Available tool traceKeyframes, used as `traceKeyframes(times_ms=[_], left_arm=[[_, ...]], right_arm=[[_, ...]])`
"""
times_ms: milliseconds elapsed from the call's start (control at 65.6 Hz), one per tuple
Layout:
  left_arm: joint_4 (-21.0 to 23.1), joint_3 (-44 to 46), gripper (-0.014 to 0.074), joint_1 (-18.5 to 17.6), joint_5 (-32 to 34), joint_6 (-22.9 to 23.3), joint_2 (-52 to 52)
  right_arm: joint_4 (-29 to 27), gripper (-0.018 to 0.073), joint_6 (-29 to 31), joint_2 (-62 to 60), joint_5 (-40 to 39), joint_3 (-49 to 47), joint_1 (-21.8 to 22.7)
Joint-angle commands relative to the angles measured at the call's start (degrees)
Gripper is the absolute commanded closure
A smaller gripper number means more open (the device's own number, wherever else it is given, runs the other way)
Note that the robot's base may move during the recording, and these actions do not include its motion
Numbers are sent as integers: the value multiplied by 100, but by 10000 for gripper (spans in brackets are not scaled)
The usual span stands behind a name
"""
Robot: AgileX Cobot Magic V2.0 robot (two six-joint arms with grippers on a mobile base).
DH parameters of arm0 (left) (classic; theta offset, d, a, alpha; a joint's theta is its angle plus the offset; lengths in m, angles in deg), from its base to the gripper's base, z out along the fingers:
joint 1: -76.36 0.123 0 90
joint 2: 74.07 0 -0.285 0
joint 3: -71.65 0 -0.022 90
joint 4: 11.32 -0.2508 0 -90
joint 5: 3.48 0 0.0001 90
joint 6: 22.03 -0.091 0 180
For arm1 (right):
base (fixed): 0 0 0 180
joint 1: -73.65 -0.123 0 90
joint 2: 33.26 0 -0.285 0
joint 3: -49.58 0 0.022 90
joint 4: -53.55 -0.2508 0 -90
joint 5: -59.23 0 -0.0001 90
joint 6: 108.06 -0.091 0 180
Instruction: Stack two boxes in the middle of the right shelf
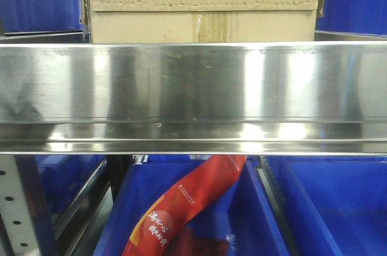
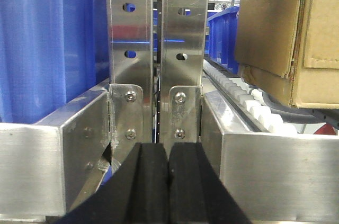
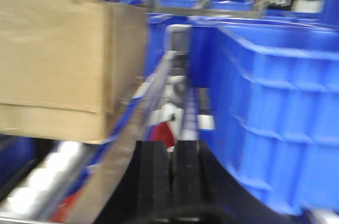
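Observation:
One brown cardboard box (image 1: 202, 2) with a serrated tape strip and a taped seam stands on the upper shelf, behind its broad steel front lip (image 1: 193, 89). In the left wrist view the box (image 2: 275, 33) rests on white rollers (image 2: 249, 101) to the right of my left gripper (image 2: 168, 149). That gripper is shut and empty, in front of the perforated uprights (image 2: 183, 38). The right wrist view is blurred. There the box (image 3: 63, 60) is at the upper left, and my right gripper (image 3: 170, 147) is shut on nothing, low beside it. I see no other box.
Blue plastic bins flank the box on the tier (image 1: 42, 2) (image 3: 275, 102) and sit left of the uprights (image 2: 47, 44). On the tier below, a blue bin (image 1: 266, 219) holds a red printed packet (image 1: 187, 207). A grey perforated upright (image 1: 15, 207) stands at the lower left.

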Motion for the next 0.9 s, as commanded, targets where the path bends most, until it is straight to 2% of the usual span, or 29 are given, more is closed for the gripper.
traceKeyframes(times_ms=[0,320,381,427,549,884], left_arm=[[39,6,708,26,64,-31,32],[39,6,708,26,64,-31,32],[39,6,708,26,64,-31,32],[39,6,708,26,64,-31,32],[39,6,708,26,64,-31,32],[39,6,708,26,64,-31,32]], right_arm=[[84,712,-54,-283,-422,424,135],[84,712,-379,-1287,-1149,2024,172],[84,712,-458,-1287,-1313,2039,172],[120,712,-484,-1287,-987,2039,172],[326,712,-484,-1287,-1088,2039,172],[326,712,-484,-1287,-1145,2039,172]])
